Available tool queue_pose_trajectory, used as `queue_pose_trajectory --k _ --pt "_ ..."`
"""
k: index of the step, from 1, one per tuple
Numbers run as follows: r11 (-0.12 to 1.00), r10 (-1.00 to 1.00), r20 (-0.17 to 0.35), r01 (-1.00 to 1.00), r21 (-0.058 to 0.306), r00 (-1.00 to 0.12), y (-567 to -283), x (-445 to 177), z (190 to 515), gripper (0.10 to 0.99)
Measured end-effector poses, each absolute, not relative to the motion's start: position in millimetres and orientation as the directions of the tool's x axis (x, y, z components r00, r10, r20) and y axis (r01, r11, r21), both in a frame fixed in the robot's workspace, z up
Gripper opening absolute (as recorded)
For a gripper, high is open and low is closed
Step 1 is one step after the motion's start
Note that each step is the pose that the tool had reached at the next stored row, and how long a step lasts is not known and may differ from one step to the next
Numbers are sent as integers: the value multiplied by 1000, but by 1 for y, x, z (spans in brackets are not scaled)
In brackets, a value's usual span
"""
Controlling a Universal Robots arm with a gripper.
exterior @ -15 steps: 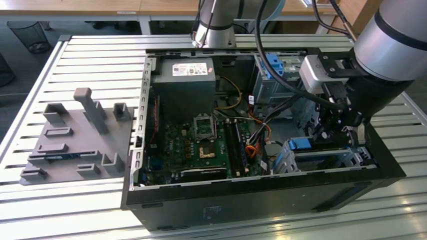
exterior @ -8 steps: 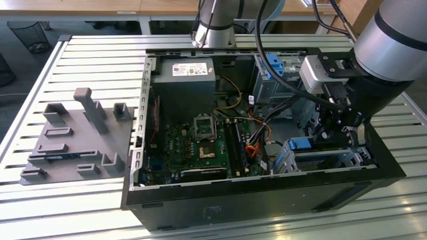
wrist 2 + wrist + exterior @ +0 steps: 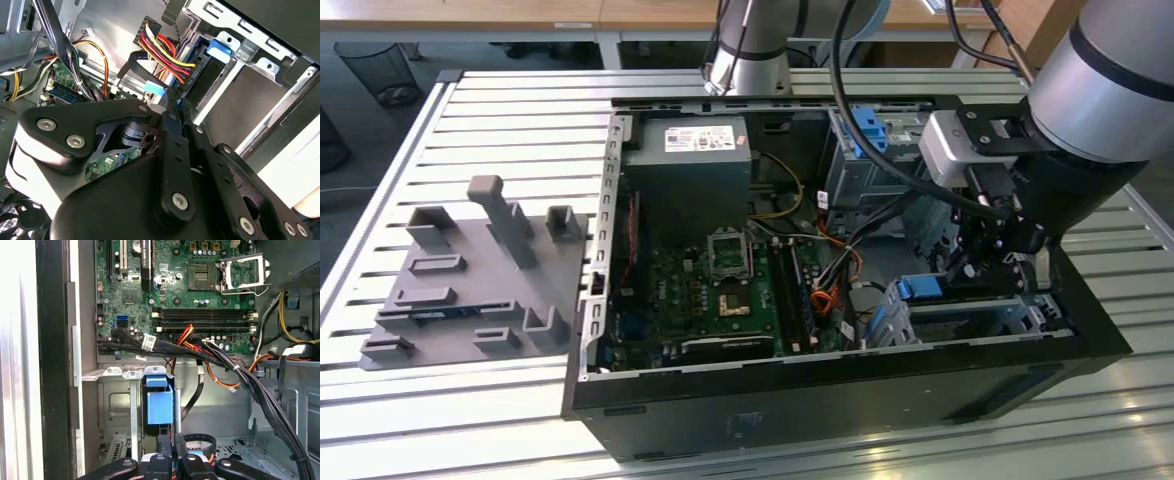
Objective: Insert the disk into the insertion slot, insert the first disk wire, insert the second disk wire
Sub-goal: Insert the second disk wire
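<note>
The disk sits inside the insertion slot (image 3: 987, 318), a silver cage at the case's near corner on the exterior view's right. Only its blue carrier (image 3: 923, 288) (image 3: 160, 407) (image 3: 220, 50) shows. A black plug (image 3: 192, 75) with red, yellow and orange wires rests against the disk's end. My gripper (image 3: 1010, 255) (image 3: 173, 102) (image 3: 172, 460) reaches down into the case beside the cage. Its fingers are pressed together on a black flat disk wire (image 3: 135, 62) with a light-blue plug (image 3: 154, 88), held close to the disk's end.
The open case holds a green motherboard (image 3: 720, 290), a power supply (image 3: 687, 165) and a taller cage with another blue carrier (image 3: 867, 130). Black cable bundles (image 3: 250, 385) cross near the gripper. A grey fixture plate (image 3: 467, 290) lies on the slatted table at the exterior view's left.
</note>
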State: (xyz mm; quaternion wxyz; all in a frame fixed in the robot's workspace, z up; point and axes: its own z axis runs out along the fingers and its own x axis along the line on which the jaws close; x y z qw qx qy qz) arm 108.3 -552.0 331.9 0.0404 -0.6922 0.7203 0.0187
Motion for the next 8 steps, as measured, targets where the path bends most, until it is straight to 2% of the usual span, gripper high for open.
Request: queue_pose_trajectory --k 8 --pt "43 -996 -84 -999 -29 -40 -552 108 330 149"
